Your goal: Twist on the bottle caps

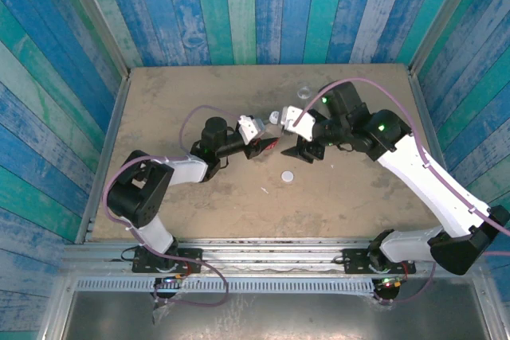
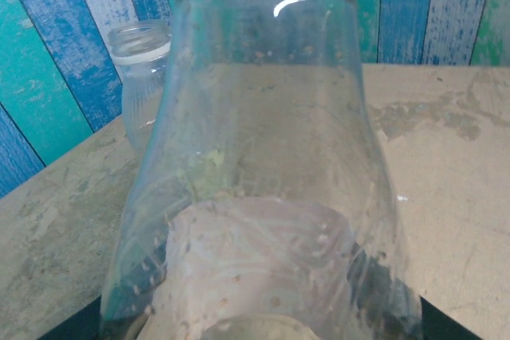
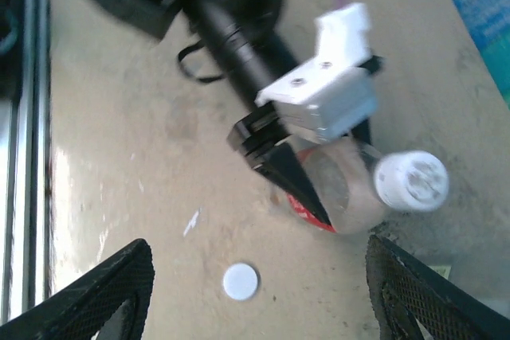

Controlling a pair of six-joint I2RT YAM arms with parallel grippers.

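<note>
Left gripper [image 1: 261, 147] is clamping the bottle [image 3: 347, 193] mid-worktop, cap [image 3: 410, 181] sitting on its neck. Right gripper [image 3: 256, 243] is hanging open, holding nothing. The bottle is probably light, thin and crushable, so pinching the cap's rim gently looks best.

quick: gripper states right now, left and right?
Left gripper: closed on the red-label bottle.
Right gripper: open, jaws wide apart, holding nothing.

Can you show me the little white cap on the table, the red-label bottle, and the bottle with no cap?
loose white cap [image 3: 241, 282]: right wrist view, middle of its top.
red-label bottle [image 3: 351, 189]: right wrist view, clear body.
uncapped bottle [image 2: 143, 89]: left wrist view, ribbed wall below mouth.
</note>
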